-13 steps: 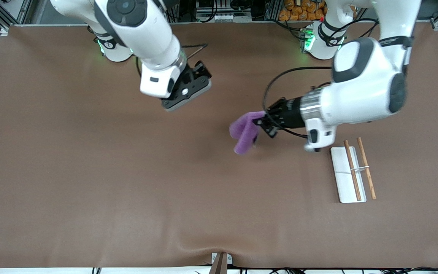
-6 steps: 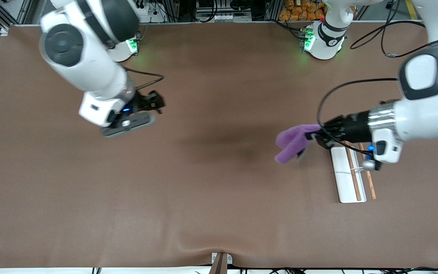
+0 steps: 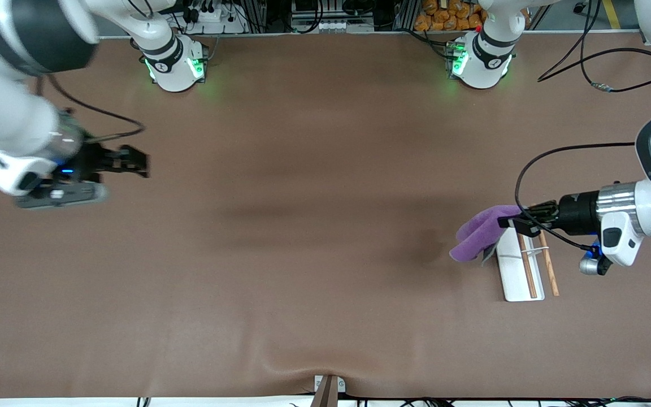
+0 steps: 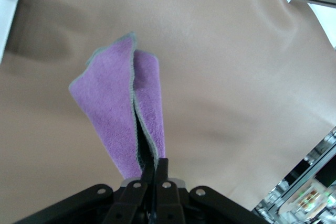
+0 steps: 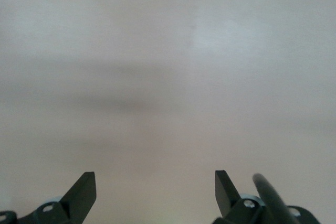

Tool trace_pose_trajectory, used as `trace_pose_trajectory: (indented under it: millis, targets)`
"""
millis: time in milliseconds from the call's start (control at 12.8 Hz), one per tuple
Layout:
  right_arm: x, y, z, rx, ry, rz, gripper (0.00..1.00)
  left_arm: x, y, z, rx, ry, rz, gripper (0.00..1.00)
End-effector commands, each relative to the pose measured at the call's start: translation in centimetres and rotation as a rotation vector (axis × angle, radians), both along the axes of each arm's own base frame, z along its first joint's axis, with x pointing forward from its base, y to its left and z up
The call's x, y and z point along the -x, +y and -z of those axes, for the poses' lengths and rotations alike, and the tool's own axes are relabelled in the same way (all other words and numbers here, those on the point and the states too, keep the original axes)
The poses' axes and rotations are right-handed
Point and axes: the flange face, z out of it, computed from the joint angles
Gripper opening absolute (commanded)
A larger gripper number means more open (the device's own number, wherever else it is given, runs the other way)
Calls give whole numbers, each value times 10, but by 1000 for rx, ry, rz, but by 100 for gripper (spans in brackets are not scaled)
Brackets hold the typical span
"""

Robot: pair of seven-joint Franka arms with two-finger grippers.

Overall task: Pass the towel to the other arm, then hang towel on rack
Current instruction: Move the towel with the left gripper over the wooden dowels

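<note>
We see the left pincer (image 3: pixel 515 221) clenched on one edge of the purple towel (image 3: pixel 479 233), which hangs folded over the table (image 3: pixel 303 254) just beside the rack (image 3: pixel 520 265). The right pincer (image 3: pixel 133 163) moves quickly toward the right arm's end of the table, its fingers (image 5: pixel 81 192) spread wide apart, gripping nothing.

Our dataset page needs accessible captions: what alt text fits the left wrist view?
The left gripper, fingers shut, pinches a corner of a small soft purple towel with grey edging, which hangs folded in the air above the plain brown table.
</note>
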Motion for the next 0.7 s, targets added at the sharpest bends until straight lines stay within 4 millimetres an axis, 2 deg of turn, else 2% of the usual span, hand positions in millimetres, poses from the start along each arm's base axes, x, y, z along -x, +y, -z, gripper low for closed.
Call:
trace_pose_trajectory:
  millis: [0,156,234,390,623]
  targets:
    - [26,-63,-16,23,-14,71,100,-3,44,11,-15,-68,80,0]
    - [32,-108,-24,29,-10,149,100,-3,78,25,-44,-112,149,0]
    - [39,-124,-34,27,-27,156,100,-2,96,33,-41,-128,165,0]
    - [43,-145,-41,33,-41,182,100,-1,126,41,-38,-161,194,0]
    - [50,-147,-49,42,-36,319,100,4,163,55,-63,-185,238,0]
